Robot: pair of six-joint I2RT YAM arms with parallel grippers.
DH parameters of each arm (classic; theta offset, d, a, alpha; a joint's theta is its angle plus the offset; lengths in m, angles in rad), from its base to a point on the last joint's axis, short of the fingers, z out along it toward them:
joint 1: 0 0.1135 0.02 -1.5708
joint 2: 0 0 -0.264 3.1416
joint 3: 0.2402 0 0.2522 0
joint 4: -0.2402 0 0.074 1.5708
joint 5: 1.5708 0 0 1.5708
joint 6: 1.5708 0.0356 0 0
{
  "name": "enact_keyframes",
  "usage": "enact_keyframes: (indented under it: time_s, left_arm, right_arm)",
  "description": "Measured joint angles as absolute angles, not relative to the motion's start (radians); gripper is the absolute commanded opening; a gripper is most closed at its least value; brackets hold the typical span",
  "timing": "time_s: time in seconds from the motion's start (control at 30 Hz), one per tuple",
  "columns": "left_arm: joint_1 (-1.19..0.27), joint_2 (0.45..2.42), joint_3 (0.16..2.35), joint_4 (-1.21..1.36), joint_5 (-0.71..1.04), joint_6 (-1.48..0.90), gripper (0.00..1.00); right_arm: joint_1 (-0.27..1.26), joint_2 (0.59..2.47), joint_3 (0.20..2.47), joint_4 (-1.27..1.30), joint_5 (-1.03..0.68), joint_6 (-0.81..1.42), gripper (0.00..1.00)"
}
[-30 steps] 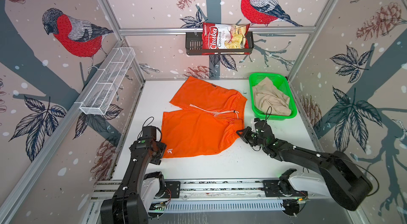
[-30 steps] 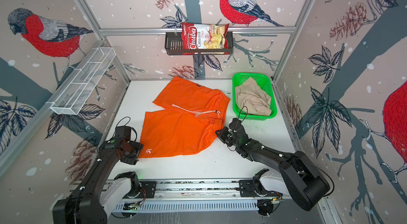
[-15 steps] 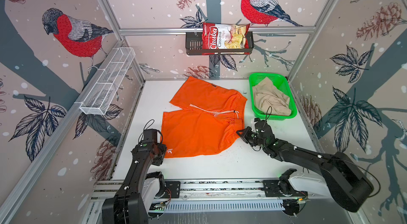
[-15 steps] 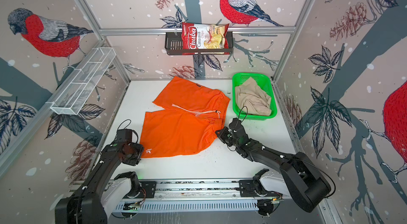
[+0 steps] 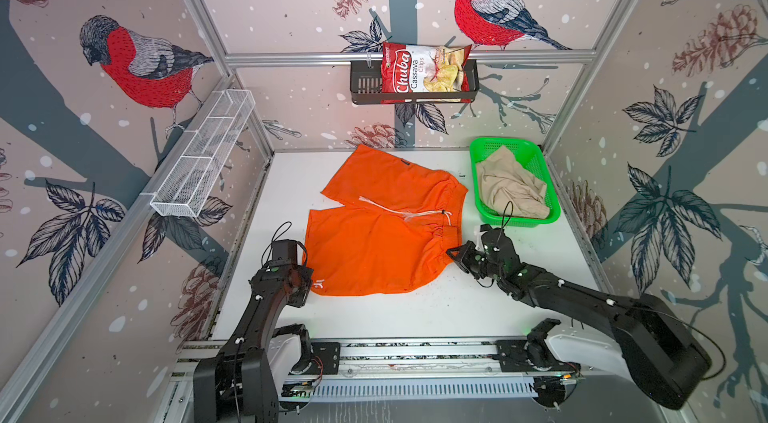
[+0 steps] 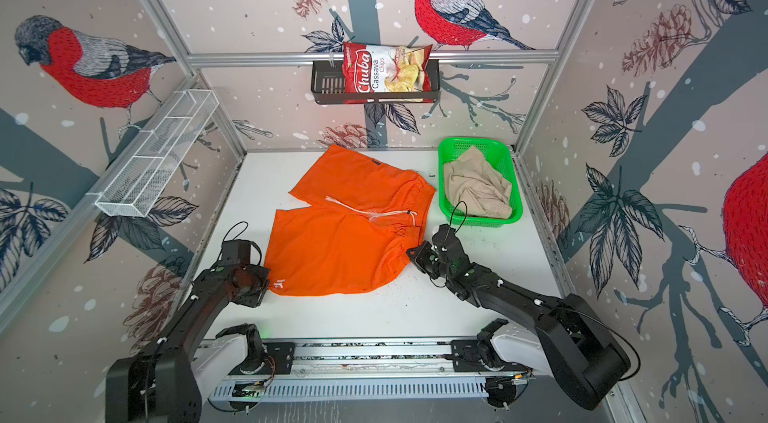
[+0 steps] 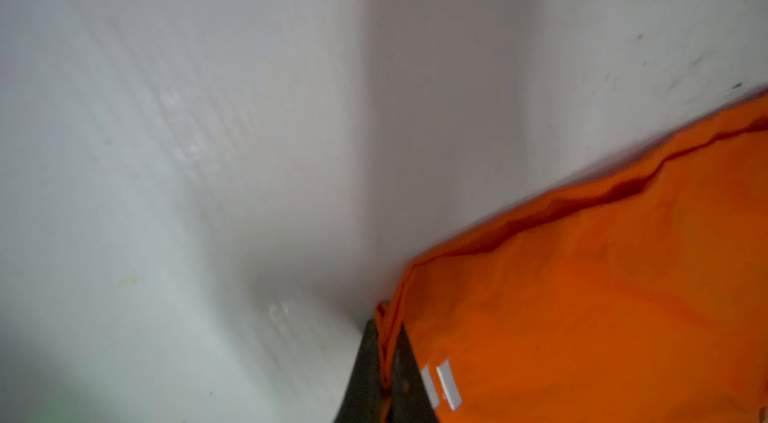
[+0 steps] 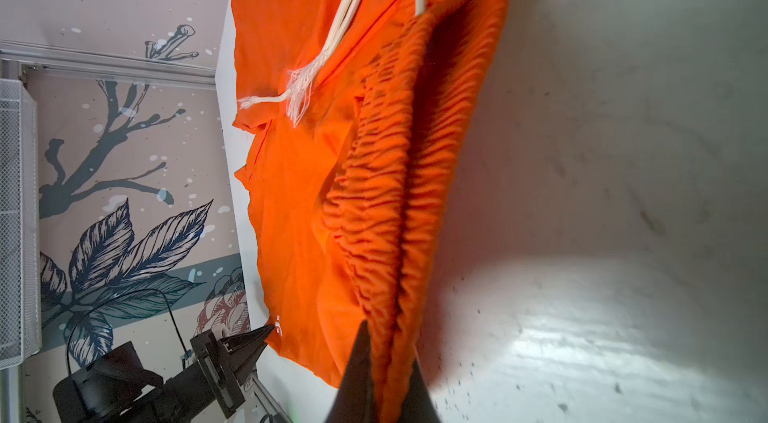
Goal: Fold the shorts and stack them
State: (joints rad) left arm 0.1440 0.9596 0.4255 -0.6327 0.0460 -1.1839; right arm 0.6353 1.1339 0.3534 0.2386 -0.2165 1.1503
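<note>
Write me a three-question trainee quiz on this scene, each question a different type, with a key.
1. True or false: the beige shorts lie spread flat on the table.
2. Which part of the orange shorts does the left pincer grip? A) drawstring B) leg-hem corner C) waistband
3. Fill in: the right pincer is shut on the orange shorts' gathered ____.
Key: 1 false, they lie bunched in the green basket; 2 B; 3 waistband.
</note>
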Motion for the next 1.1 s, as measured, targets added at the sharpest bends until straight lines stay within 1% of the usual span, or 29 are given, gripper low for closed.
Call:
enact_keyframes:
  time_s: [0.23, 0.4, 0.5, 0.7, 0.8, 0.93, 1.1]
  left_arm:
    - [0.144, 0.791, 0.5, -0.704, 0.042, -1.145, 0.0]
    - [0.144, 0.747, 0.58, -0.748, 0.021, -1.09, 0.0]
    - [0.143, 0.712, 0.626, -0.776, -0.006, -1.063, 0.0]
    - [0.143, 0.603, 0.678, -0.833, -0.085, -1.029, 0.0]
    - [0.143, 0.552, 0.702, -0.854, -0.128, -1.012, 0.0]
    - [0.142, 0.591, 0.75, -0.849, -0.162, -0.962, 0.0]
    - [0.142, 0.724, 0.836, -0.759, -0.158, -0.885, 0.0]
  right_arm:
    - [0.673, 0.969, 0.351, 0.049, -0.234, 1.157, 0.03]
    - [0.687, 0.904, 0.385, -0.084, -0.267, 1.18, 0.0]
    - [0.72, 0.904, 0.423, -0.117, -0.275, 1.178, 0.0]
    - [0.79, 1.004, 0.49, -0.129, -0.304, 1.176, 0.0]
    - [0.804, 1.01, 0.519, -0.147, -0.327, 1.177, 0.0]
    - [0.739, 0.968, 0.529, -0.171, -0.386, 1.175, 0.0]
    - [0.645, 0.963, 0.524, -0.199, -0.519, 1.168, 0.0]
